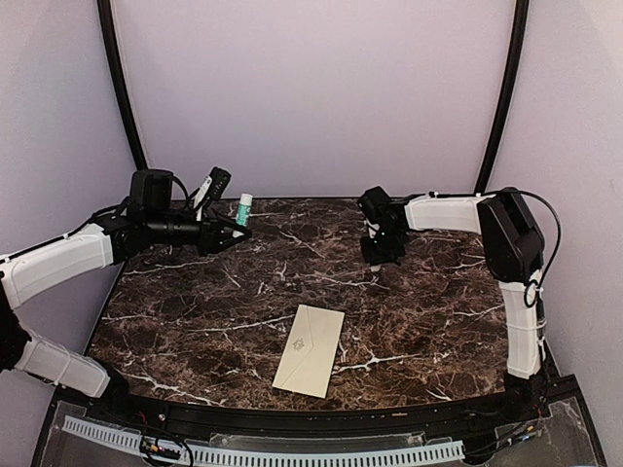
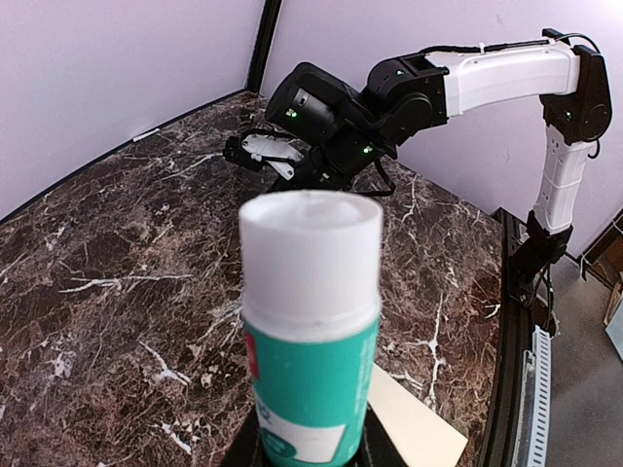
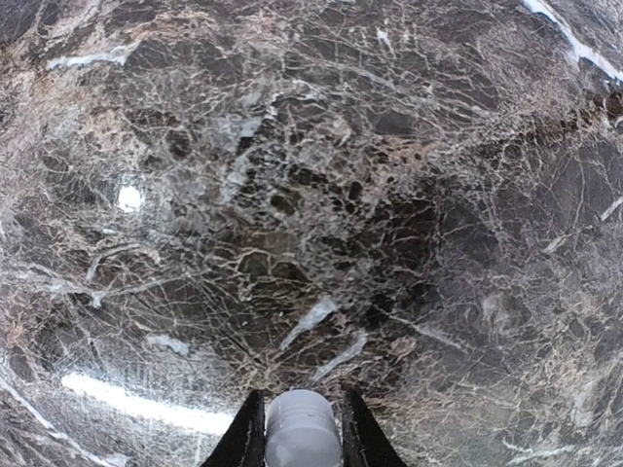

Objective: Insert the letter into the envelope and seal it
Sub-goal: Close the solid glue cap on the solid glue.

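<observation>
The envelope point(image 1: 310, 350) lies shut on the marble table point(image 1: 195, 311), near the front middle, flap side up with a faint emblem. One corner of the envelope point(image 2: 421, 428) shows in the left wrist view. The letter is hidden from every view. My left gripper point(image 1: 234, 236) hovers at the back left, shut on a teal glue stick point(image 2: 311, 360) whose white end point(image 1: 243, 204) points up. At the back right my right gripper point(image 1: 383, 255) points down over bare marble. Its fingers point(image 3: 248, 438) stand either side of a small white cap point(image 3: 302, 433).
Purple walls and two black posts point(image 1: 122, 88) close in the back and sides. A clear guard and a white cable strip point(image 1: 263, 452) run along the front edge. The right arm point(image 2: 487, 78) reaches across the back of the table.
</observation>
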`<act>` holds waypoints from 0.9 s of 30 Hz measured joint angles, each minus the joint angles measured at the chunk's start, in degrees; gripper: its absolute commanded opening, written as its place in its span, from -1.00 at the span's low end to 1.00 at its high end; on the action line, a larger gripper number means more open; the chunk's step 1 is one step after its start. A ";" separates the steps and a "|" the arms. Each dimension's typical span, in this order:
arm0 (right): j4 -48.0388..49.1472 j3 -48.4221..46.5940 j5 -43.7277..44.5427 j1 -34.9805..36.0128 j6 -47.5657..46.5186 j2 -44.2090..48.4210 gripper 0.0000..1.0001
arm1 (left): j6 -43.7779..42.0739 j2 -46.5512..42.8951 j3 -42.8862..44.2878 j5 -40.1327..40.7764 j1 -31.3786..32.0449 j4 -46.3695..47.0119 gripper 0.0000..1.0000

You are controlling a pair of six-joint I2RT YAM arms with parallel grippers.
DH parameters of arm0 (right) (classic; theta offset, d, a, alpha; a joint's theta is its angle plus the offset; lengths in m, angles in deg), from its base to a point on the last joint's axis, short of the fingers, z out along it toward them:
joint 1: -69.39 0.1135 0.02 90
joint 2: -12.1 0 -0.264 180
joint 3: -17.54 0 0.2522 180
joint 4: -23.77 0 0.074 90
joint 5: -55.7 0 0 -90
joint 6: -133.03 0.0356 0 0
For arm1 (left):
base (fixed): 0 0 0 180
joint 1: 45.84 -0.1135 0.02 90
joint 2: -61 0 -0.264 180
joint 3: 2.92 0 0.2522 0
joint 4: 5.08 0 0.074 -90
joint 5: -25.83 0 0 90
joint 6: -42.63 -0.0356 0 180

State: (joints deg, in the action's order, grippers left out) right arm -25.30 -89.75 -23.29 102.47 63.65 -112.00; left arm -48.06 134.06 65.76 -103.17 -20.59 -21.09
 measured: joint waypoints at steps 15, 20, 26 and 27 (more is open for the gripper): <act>-0.59 0.00 0.42 -0.04 -0.02 -0.11 -0.47 | 0.00 0.00 0.00 -0.24 0.00 0.00 -0.88; -0.63 0.00 0.44 -0.04 -0.02 -0.11 -0.48 | 0.00 0.00 0.00 -0.28 0.00 0.00 -0.88; -0.70 0.04 0.44 -0.09 -0.04 -0.11 -0.66 | 0.00 0.00 0.00 -0.57 0.00 -0.02 -0.88; -0.70 0.04 0.44 -0.11 -0.09 -0.11 -0.69 | 0.00 0.00 0.00 -0.61 0.00 -0.02 -0.88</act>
State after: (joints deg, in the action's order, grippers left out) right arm -26.00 -89.71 -22.86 102.36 63.56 -112.11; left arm -48.06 134.06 65.76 -103.78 -20.59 -21.11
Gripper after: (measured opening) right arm 0.201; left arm 0.214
